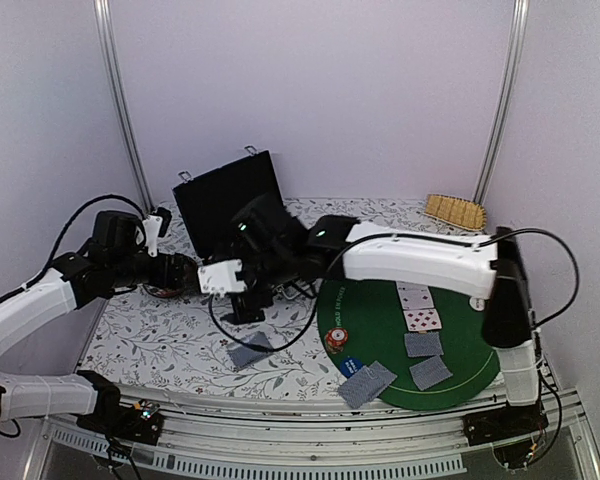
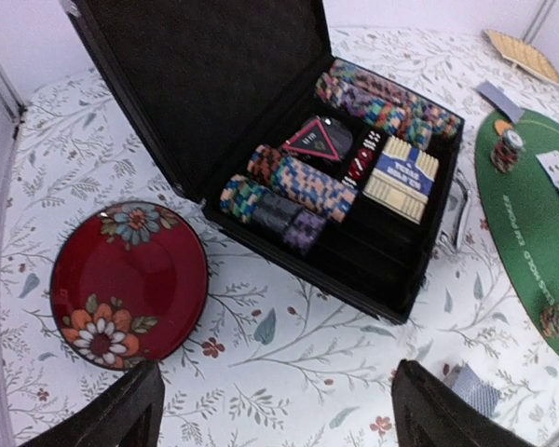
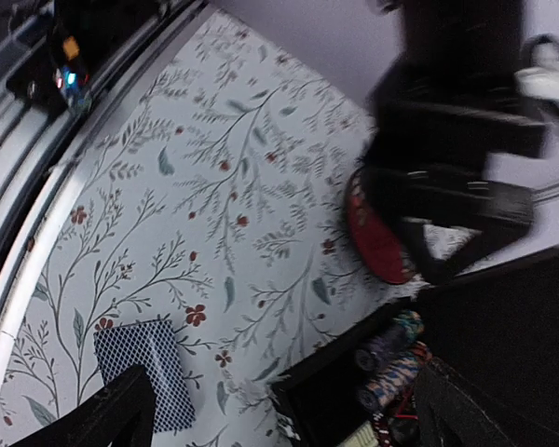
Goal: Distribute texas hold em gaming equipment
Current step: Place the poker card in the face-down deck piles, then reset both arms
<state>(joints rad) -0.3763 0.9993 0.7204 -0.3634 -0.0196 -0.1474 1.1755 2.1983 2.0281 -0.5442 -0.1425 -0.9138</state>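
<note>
The open black case [image 2: 373,265] holds rows of striped poker chips [image 2: 298,182] and a boxed deck [image 2: 401,177]. My left gripper [image 2: 279,419] hangs open over the cloth in front of the case, nothing between its fingers; in the top view the left gripper [image 1: 183,272] sits beside the red dish. My right gripper [image 3: 289,419] is open over the case's near corner, and a blue-backed card [image 3: 144,372] lies flat by its left finger. That card [image 1: 250,352] is on the cloth just below the right gripper [image 1: 245,303]. Several cards [image 1: 423,343] and a chip stack [image 1: 337,340] lie on the green mat [image 1: 470,340].
A round dark-red flowered dish [image 2: 130,279] sits left of the case. The case lid [image 1: 230,195] stands upright at the back. A woven straw piece [image 1: 455,210] lies at the far right. The table's front rail [image 3: 37,168] is close to the loose card.
</note>
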